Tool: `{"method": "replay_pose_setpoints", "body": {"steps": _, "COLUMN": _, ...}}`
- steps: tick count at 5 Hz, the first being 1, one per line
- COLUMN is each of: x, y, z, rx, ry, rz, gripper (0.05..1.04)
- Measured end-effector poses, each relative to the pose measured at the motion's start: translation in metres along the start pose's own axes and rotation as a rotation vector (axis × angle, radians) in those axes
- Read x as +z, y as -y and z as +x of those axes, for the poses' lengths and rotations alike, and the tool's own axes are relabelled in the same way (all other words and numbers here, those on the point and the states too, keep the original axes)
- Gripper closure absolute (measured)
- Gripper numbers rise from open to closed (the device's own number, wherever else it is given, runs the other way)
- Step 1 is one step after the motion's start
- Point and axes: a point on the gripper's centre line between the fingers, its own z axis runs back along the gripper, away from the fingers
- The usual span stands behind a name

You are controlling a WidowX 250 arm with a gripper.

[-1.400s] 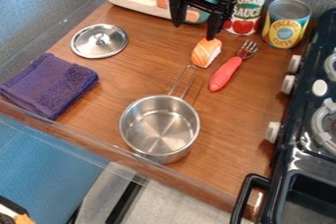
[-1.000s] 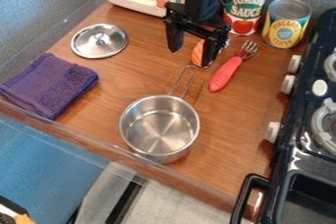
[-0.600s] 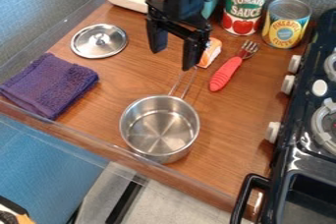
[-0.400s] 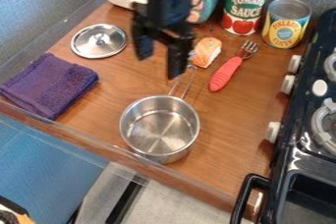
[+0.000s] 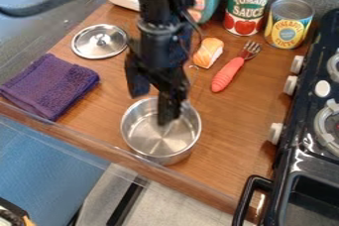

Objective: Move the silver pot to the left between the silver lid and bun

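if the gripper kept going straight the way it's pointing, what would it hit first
Most likely the silver pot: the gripper points down at it, one finger over the bowl, the other by the rim on the lid's side. Its height is hard to judge, so rim or inside is unclear.

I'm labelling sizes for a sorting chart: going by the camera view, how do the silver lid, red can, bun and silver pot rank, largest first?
From largest to smallest as they look:
1. silver pot
2. red can
3. silver lid
4. bun
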Motion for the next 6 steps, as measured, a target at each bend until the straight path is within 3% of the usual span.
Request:
{"method": "replay_pose_setpoints", "body": {"steps": 1, "x": -0.017, "y": 0.023, "z": -0.020, "rx": -0.071, "ry": -0.024, "rz": 0.062, "gripper": 0.083}}
{"method": "replay_pose_setpoints", "body": {"steps": 2, "x": -0.026, "y": 0.027, "z": -0.027, "rx": -0.089, "ry": -0.031, "rz": 0.085, "gripper": 0.083}}
{"method": "replay_pose_setpoints", "body": {"steps": 5, "x": -0.041, "y": 0.038, "z": -0.026, "rx": -0.094, "ry": -0.047, "rz": 0.098, "gripper": 0.112}}
{"method": "replay_pose_setpoints", "body": {"steps": 6, "x": -0.035, "y": 0.039, "z": -0.016, "rx": -0.072, "ry": -0.040, "rz": 0.082, "gripper": 0.382}}
